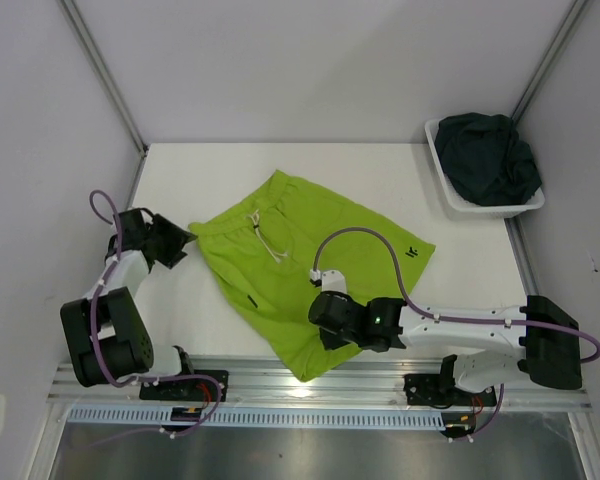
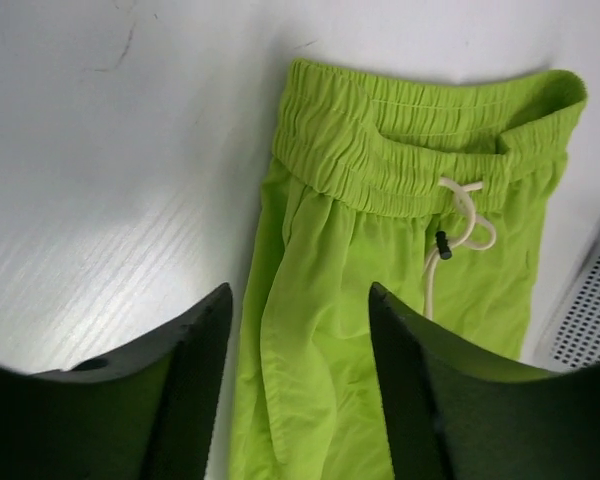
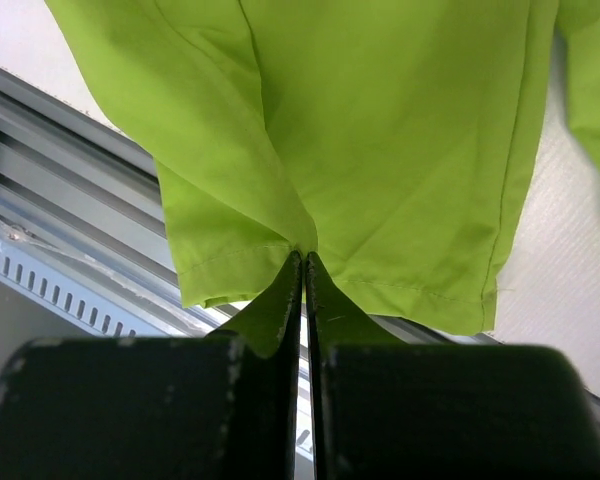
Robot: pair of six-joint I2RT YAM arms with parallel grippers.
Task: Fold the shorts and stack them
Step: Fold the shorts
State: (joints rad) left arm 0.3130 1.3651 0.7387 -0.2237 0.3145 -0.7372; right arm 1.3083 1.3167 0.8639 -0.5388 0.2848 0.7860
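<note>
right fingers (image 3: 272, 312) clamped on lime shorts (image 1: 310, 250) hem | left fingers (image 2: 180, 370) apart | long axis diagonal — waistband far-left

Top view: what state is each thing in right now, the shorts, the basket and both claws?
lime green shorts: unfolded, spread flat, one leg hem pinched.
dark shorts: crumpled in the basket.
white basket: upright, holding the dark shorts.
left gripper: open, holding nothing.
right gripper: shut on the lime green shorts' hem.

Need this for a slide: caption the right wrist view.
Right gripper pinches the hem of the lime green shorts.
</note>
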